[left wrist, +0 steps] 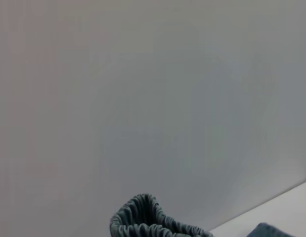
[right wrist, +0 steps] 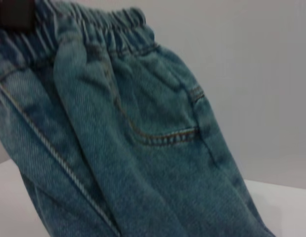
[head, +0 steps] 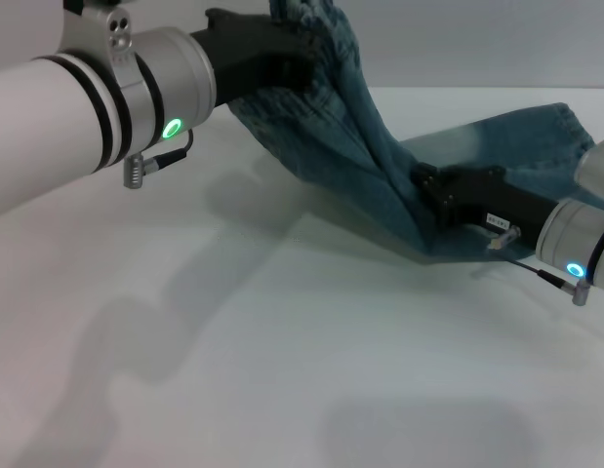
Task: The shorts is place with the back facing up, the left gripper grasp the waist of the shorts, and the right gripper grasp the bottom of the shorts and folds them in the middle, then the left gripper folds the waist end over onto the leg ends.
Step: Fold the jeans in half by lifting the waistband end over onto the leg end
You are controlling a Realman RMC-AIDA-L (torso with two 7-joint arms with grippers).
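The blue denim shorts (head: 355, 146) hang in a slope from the top of the head view down to the table at the right. My left gripper (head: 282, 54), on the silver arm with the green light, is shut on the puckered waist and holds it up off the table. The elastic waist (left wrist: 143, 222) shows in the left wrist view. My right gripper (head: 426, 193) is low above the table, shut on the denim where the raised part meets the flat legs. The leg ends (head: 567, 122) lie flat at the far right. The right wrist view shows a front pocket (right wrist: 162, 133).
The white table (head: 282, 341) stretches in front of the shorts, crossed by the arms' shadows. My right arm (head: 584, 244), with a blue light, reaches in from the right edge. A plain pale wall stands behind the table.
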